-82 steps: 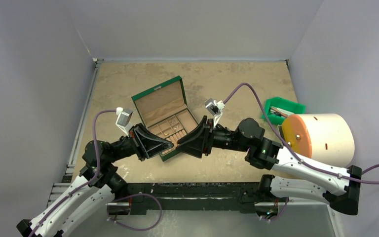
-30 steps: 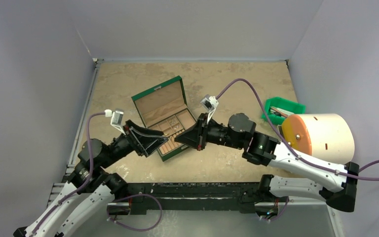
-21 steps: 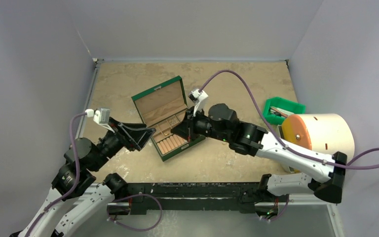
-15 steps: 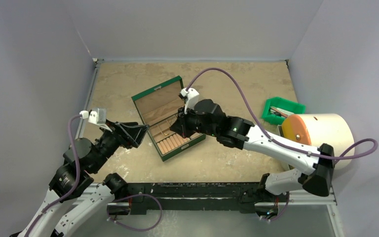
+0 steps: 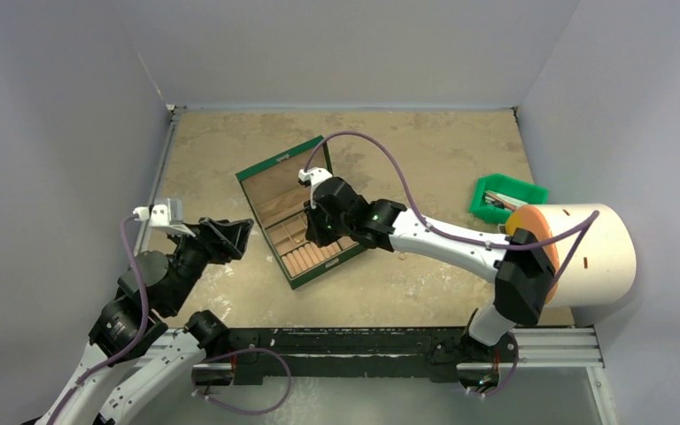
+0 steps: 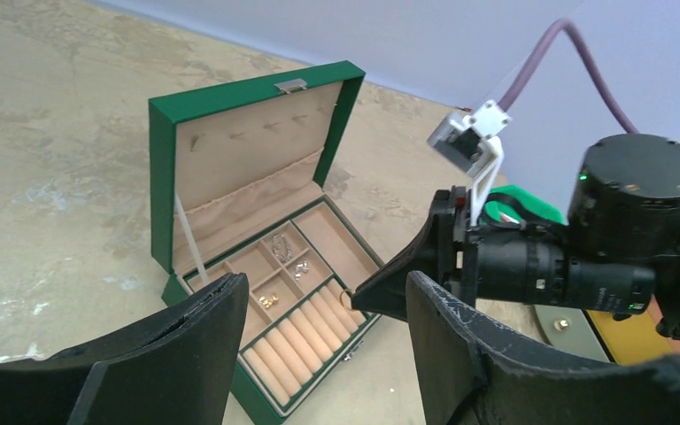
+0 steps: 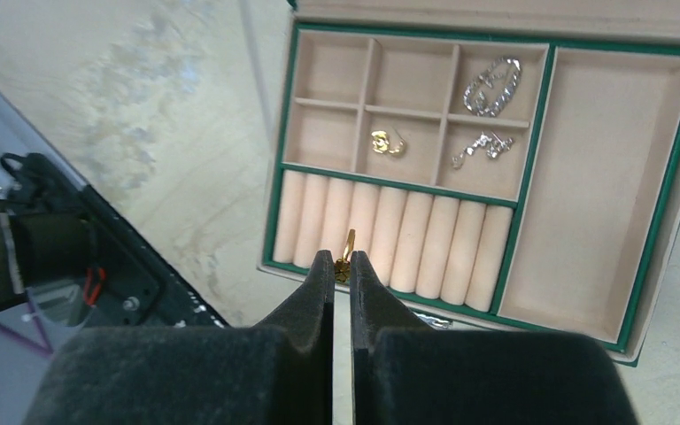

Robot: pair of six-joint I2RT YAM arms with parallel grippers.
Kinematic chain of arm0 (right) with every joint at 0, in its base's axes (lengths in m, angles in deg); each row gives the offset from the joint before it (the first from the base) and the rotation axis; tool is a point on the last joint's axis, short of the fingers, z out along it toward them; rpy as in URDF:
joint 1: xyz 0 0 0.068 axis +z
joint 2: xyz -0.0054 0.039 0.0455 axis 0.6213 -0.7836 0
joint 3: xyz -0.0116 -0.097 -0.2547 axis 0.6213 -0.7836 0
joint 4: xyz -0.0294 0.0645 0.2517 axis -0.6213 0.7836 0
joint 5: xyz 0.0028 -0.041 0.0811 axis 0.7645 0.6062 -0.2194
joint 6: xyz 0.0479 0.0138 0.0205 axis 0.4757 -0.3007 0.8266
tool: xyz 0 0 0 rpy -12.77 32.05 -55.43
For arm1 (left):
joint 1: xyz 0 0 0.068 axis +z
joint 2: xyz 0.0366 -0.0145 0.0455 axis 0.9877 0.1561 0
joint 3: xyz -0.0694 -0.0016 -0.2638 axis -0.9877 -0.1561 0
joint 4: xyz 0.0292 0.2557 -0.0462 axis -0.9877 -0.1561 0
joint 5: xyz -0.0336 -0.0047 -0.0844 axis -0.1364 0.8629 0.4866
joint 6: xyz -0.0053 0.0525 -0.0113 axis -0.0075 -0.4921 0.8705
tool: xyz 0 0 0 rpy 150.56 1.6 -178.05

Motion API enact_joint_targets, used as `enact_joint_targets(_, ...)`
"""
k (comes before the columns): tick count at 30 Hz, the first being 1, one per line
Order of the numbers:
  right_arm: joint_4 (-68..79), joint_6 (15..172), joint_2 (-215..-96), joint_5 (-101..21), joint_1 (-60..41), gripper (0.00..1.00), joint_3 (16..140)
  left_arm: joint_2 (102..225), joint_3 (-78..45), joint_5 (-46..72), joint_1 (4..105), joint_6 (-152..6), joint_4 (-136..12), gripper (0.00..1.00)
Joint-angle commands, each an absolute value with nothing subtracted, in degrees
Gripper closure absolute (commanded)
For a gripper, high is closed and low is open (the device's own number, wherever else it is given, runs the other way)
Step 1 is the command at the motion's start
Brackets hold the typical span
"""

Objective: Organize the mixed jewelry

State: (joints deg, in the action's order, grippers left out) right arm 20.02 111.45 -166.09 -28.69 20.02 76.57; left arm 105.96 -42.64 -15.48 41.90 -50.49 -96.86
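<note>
The green box (image 5: 285, 168) lies open, its lid (image 6: 239, 142) upright. My right gripper (image 7: 342, 257) is shut on a small gold ring (image 7: 348, 246) and hovers over the row of tan ring rolls (image 7: 425, 243); whether the ring touches them I cannot tell. The small compartments hold a silver chain (image 7: 493, 86), gold studs (image 7: 388, 143) and a small silver piece (image 7: 481, 147). My left gripper (image 6: 326, 288) stands open and empty, back from the box's left side (image 5: 235, 232). In the left wrist view, the right gripper (image 6: 360, 303) carries the ring (image 6: 344, 298) at its tip.
A small green bin (image 5: 506, 197) and a big cream drum with an orange face (image 5: 575, 248) stand at the right. Grey walls close in the left, back and right sides. A black rail (image 5: 354, 341) runs along the near edge.
My right gripper has shut on the ring and come down over the ring rolls. My left gripper has drawn back left, off the box, now open.
</note>
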Motion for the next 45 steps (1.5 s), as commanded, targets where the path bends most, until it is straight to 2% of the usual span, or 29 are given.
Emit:
enact_joint_targets(1,21.62,109.95,-168.51,-28.65,19.77,1.00,79.82,104.67,-42.64,-17.99,42.04,-52.06,-96.78,0.35)
enact_joint_targets(41,19.83,112.54,-183.02,-30.68,19.76,1.00,78.15,103.48,-43.09,-19.16,42.08,-51.30,-97.14,0.33)
enact_joint_targets(45,20.17,112.65,-181.78,-29.95,19.77,0.89,78.65,103.64,-43.09,-19.16,42.07,-51.34,-97.11,0.33)
